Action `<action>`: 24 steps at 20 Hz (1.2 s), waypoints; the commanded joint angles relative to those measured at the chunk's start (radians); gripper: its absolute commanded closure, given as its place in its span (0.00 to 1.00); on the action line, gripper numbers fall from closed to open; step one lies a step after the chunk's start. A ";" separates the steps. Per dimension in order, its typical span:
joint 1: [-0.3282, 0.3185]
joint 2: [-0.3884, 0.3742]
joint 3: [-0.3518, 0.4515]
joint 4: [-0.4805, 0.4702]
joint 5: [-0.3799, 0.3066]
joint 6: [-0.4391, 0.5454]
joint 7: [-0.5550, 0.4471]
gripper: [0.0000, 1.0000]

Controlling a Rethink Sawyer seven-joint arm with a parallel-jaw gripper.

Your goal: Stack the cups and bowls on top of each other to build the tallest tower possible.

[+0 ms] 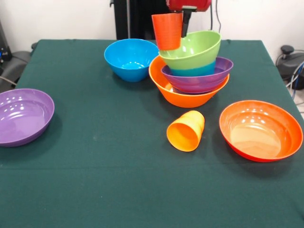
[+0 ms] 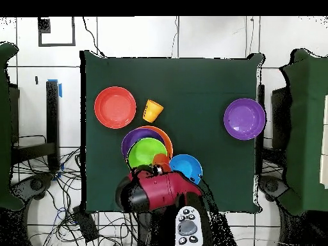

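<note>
Going left to right across the front view, you have a purple bowl (image 1: pixel 23 115) alone near the left edge of the green table (image 1: pixel 109 156), upright and well apart from everything else. Next comes the blue bowl (image 1: pixel 130 59), upright toward the far side, just beside the tower (image 1: pixel 192 76).

The tower is built on the large yellow-orange bowl (image 1: pixel 178 95). In it sits a second purple bowl (image 1: pixel 202 80), tilted, then a blue bowl of which only a band shows (image 1: pixel 194 71), then the lime green bowl (image 1: pixel 192 50) on top, leaning to the left.

Your pincer (image 1: pixel 178 26) is clamped on the red-orange cup (image 1: pixel 167 30), one dark finger (image 1: pixel 185 23) running down its right side. The cup hangs upright at the green bowl's left rim; whether it touches the rim, you cannot tell from here. In the overhead view the arm (image 2: pixel 163 189) covers only part of the cup.

In front of the tower the yellow-orange cup (image 1: pixel 186 130) lies on its side, mouth toward you. Just to its right the red-orange bowl (image 1: pixel 261 130) sits upright.
</note>
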 commanded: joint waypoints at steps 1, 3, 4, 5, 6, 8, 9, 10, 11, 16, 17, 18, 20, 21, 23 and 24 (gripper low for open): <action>0.001 0.007 0.100 -0.064 0.063 0.154 0.053 1.00; 0.007 -0.004 0.103 -0.068 0.077 0.173 0.055 1.00; 0.012 -0.006 0.101 -0.073 0.083 0.183 0.056 1.00; 0.018 -0.009 0.099 -0.077 0.089 0.192 0.058 1.00; 0.022 -0.012 0.098 -0.080 0.094 0.201 0.058 1.00; 0.028 -0.022 0.100 -0.087 0.108 0.224 0.058 1.00; 0.031 -0.024 0.100 -0.091 0.114 0.232 0.059 1.00; 0.034 -0.022 0.097 -0.095 0.115 0.236 0.061 1.00; 0.038 -0.016 0.094 -0.101 0.115 0.236 0.063 1.00; 0.046 -0.001 0.091 -0.115 0.122 0.228 0.070 1.00; 0.049 0.000 0.092 -0.120 0.126 0.232 0.073 1.00; 0.054 0.004 0.091 -0.126 0.130 0.234 0.077 1.00; 0.061 0.016 0.087 -0.137 0.135 0.232 0.087 1.00; 0.064 0.022 0.085 -0.141 0.137 0.227 0.092 1.00; 0.074 0.032 0.079 -0.149 0.141 0.222 0.099 1.00; 0.078 0.035 0.077 -0.153 0.144 0.223 0.101 1.00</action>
